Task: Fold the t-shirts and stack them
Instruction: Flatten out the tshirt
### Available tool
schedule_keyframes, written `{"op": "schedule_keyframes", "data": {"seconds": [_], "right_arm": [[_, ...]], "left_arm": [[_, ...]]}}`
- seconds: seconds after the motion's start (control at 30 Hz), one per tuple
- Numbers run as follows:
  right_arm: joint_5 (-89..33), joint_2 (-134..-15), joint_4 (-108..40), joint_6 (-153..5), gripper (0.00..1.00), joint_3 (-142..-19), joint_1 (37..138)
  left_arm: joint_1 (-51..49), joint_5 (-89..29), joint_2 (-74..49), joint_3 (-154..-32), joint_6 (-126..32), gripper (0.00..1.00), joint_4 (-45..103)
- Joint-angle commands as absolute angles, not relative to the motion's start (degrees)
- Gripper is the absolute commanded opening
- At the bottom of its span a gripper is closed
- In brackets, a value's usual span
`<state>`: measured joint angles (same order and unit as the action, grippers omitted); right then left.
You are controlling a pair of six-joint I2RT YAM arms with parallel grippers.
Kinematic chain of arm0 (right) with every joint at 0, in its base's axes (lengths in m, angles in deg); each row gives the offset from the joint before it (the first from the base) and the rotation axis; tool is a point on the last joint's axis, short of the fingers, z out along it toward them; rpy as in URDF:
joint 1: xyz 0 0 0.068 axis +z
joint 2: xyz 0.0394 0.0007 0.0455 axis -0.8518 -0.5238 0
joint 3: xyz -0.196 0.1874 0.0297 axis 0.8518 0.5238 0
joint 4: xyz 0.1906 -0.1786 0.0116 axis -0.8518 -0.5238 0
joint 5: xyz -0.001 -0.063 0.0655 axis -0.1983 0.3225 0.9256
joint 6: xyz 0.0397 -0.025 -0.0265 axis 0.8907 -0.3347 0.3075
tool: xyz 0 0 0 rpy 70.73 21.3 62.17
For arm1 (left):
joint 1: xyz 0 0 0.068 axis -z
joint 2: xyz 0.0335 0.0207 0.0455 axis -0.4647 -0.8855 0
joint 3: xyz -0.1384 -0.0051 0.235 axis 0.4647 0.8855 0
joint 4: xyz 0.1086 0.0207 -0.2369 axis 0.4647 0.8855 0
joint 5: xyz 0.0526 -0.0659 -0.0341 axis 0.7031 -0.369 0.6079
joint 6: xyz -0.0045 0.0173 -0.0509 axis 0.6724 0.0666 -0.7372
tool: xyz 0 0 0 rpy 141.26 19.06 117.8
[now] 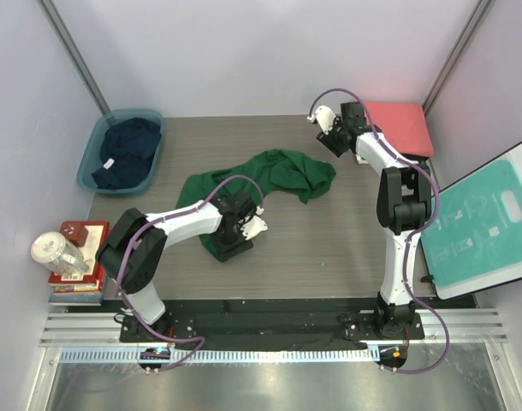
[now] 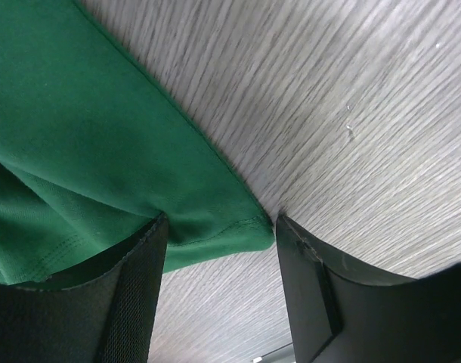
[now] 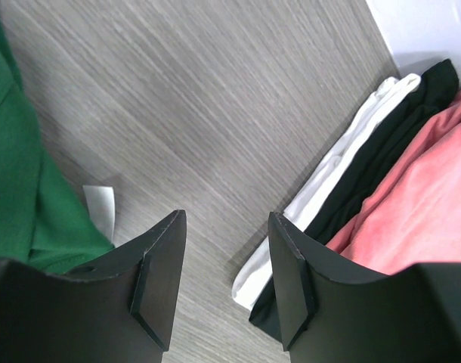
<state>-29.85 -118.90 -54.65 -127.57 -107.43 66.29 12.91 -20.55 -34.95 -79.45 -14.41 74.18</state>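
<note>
Looking down, I see the dark green t-shirt (image 1: 274, 175) crumpled in the middle of the table (image 1: 329, 244), its long axis running from near-left to far-right. My left gripper (image 2: 218, 231) is the nearer one. Its jaws stand apart, straddling a hem corner and possibly brushing it, though I can't be sure. The right gripper (image 3: 221, 227) hangs open over bare wood, between the green cloth and the folded stack (image 3: 412, 197). The teal tub (image 1: 88, 167) holds the navy t-shirt (image 1: 128, 147).

A loose t-shirt (image 1: 278, 175) lies centre, tub (image 1: 88, 159) holding another t-shirt (image 1: 128, 150) back-left, folded t-shirts (image 1: 402, 127) back-right.
</note>
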Motion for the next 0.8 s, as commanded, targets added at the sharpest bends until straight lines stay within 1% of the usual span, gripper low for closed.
{"op": "schedule_keyframes", "data": {"seconds": [0.0,0.13,0.23,0.3,0.33,0.37,0.4,0.43,0.5,0.53,0.67,0.77], "right_arm": [[-30.0,-119.8,-54.6,-128.1,0.53,-111.6,66.8],[-29.7,-119.6,-55.1,-128.1,0.53,-112.4,67.2],[-29.8,-119.1,-55.2,-127.8,0.54,-111.9,67.1],[-29.7,-118.6,-55.1,-127.5,0.54,-111.5,67.2],[-29.6,-118.5,-55.0,-127.4,0.53,-111.3,67.2],[-29.7,-118.4,-55.0,-127.2,0.53,-111.1,67.2],[-29.7,-118.3,-55.1,-127.0,0.53,-111.0,67.2],[-29.6,-118.3,-55.1,-126.9,0.54,-111.1,67.2],[-29.6,-118.3,-55.0,-126.7,0.53,-111.1,67.1],[-29.5,-118.3,-55.1,-126.6,0.54,-111.3,67.2],[-29.4,-118.1,-55.0,-126.6,0.53,-111.2,67.3],[-29.4,-118.0,-55.8,-127.1,0.58,-110.8,67.5]], "left_arm": [[13.5,-20.7,-34.1,-79.2,-17.6,0.6,73.3],[13.8,-21.4,-33.8,-78.6,-18.9,0.61,73.0],[14.0,-20.8,-33.9,-77.8,-19.8,0.58,71.8],[14.2,-19.6,-34.4,-77.7,-20.5,0.49,71.6],[14.2,-19.6,-34.7,-77.7,-20.6,0.37,71.6],[14.2,-19.4,-34.8,-77.7,-20.6,0.27,71.5],[14.2,-19.3,-34.9,-77.6,-20.7,0.2,71.4],[14.2,-19.3,-35.1,-77.5,-20.8,0.09,71.3],[14.2,-19.3,-35.3,-77.4,-20.7,0.02,71.0],[14.2,-19.3,-35.3,-77.5,-20.5,0.0,70.9],[14.1,-17.0,-35.1,-78.3,-18.6,0.0,71.1],[13.4,-13.0,-34.4,-79.7,-14.9,0.0,71.6]]}}
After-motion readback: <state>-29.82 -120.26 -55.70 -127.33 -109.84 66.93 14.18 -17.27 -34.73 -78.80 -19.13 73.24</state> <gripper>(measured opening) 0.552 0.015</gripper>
